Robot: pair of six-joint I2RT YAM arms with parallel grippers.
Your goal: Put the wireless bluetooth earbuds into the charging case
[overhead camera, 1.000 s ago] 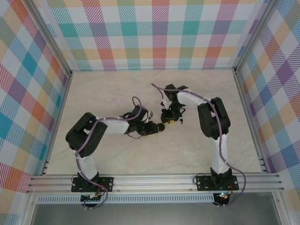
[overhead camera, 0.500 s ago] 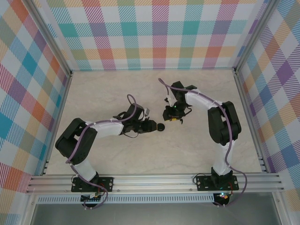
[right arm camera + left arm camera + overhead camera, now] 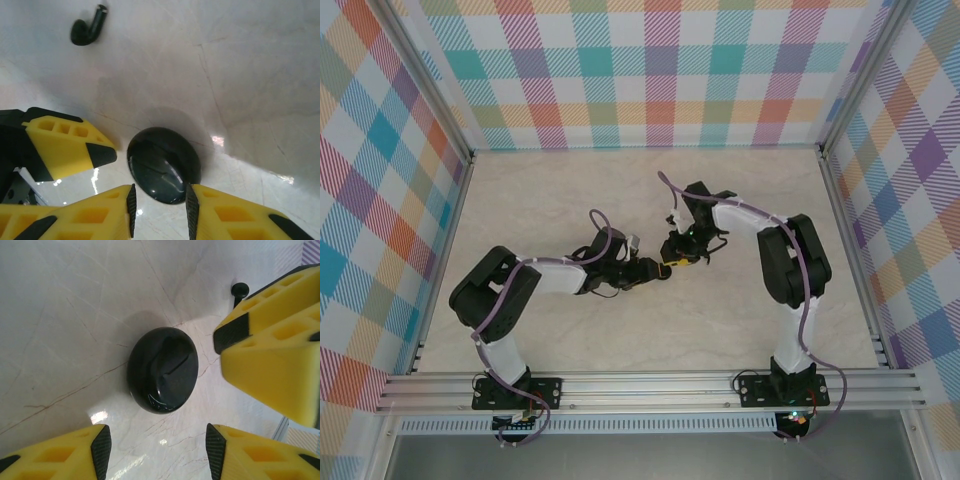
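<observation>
Left hand spread and empty, closed black charging case centre frame on the table. Right hand narrowly parted, holding nothing. Black earbud lies loose upper right. I'd pin the case from both sides before prying the lid.

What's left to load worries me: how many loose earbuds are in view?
2: a black comma-shaped earbud lies on the pale marble tabletop on each side of the glossy black round disc. Others may be hidden.
</observation>
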